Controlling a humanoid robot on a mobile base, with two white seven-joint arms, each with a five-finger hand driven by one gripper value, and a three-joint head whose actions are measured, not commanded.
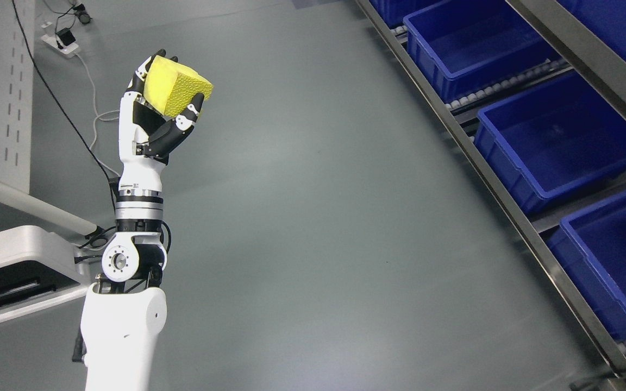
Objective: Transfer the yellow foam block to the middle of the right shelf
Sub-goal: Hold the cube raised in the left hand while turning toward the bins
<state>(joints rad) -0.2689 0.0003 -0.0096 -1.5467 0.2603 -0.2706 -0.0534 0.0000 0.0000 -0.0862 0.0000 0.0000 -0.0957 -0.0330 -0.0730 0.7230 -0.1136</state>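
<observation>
Yellow foam block (176,86) sat gripped in left hand (158,117) fingers, blue shelf bins (557,141) well apart toward 3 o'clock.

Metal shelf (508,201) carries 4 blue bins (557,138); cables (93,117) cross the grey floor (318,217).

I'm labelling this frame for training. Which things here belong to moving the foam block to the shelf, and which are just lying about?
Part of the job:
yellow foam block, held up in the left hand
right shelf
blue bins on that shelf

Just lying about:
power strip on the floor
black cable
white machine at lower left
</observation>
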